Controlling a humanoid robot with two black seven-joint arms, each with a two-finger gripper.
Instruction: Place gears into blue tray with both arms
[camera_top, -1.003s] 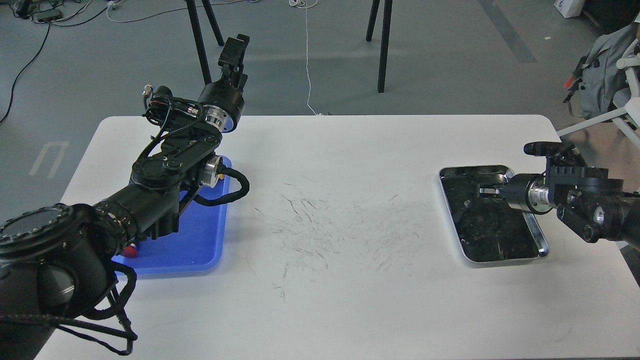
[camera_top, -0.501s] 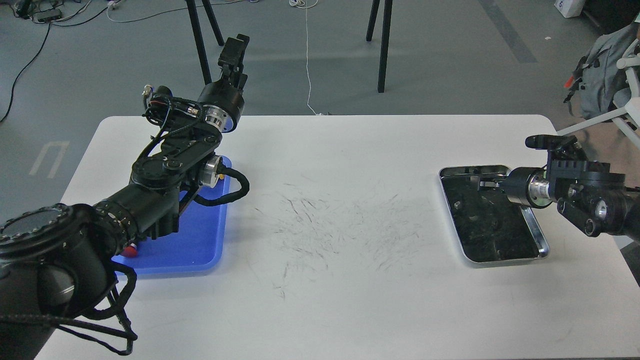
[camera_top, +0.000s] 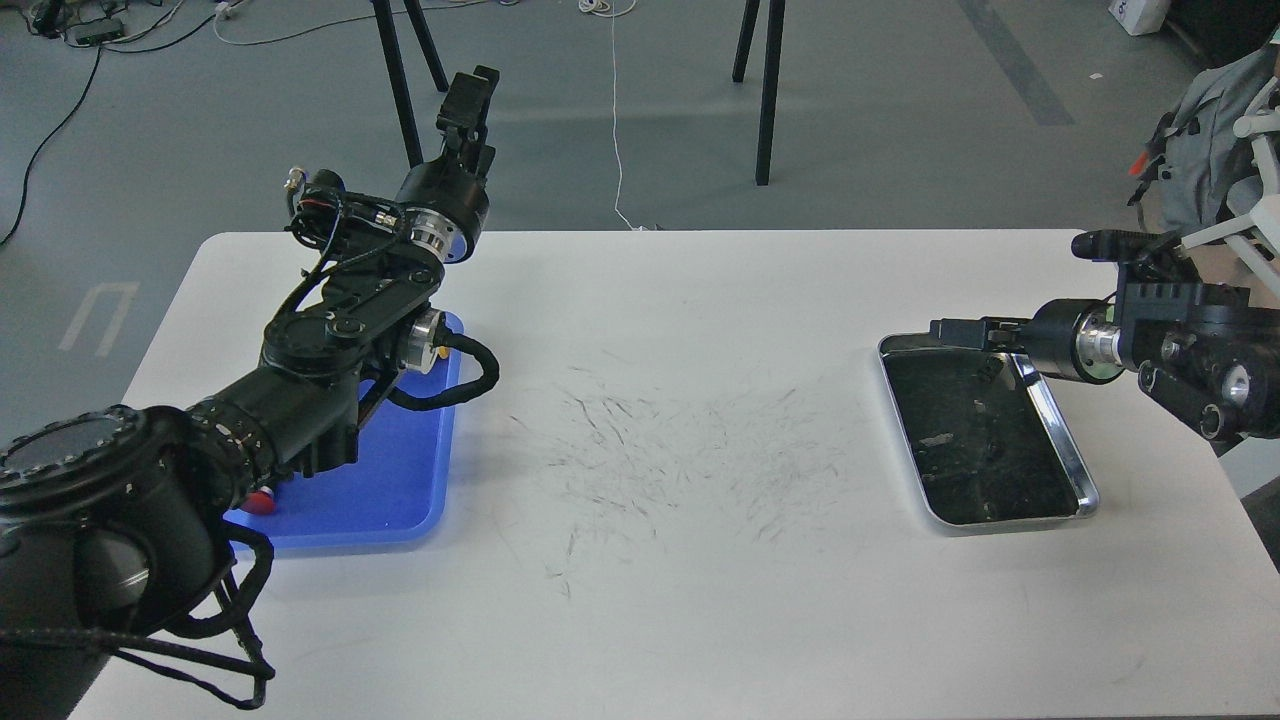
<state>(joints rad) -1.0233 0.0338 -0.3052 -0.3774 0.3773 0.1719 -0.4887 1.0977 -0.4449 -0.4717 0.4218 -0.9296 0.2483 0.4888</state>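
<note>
Since 1 second earlier, the right gripper had risen from the middle of the shiny silver metal tray and drawn back to hang above that tray's far edge, while the left arm had not moved. The right fingers pointed leftward, but whether they were open and whether a gear was pinched between them could not be told. No small black toothed gear could be made out anywhere; the silver tray's dark, reflective floor hid small parts.

The left gripper was raised beyond the far edge of the white scuffed worktop, seen end-on, so the state of its fingers could not be told. The flat bright blue plastic tray lay well apart from the silver tray, at the worktop's left side, partly covered by the left arm; a small red-capped part sat at its near-left corner.

Judging by this, the step was the right gripper lifting away from the silver tray.
</note>
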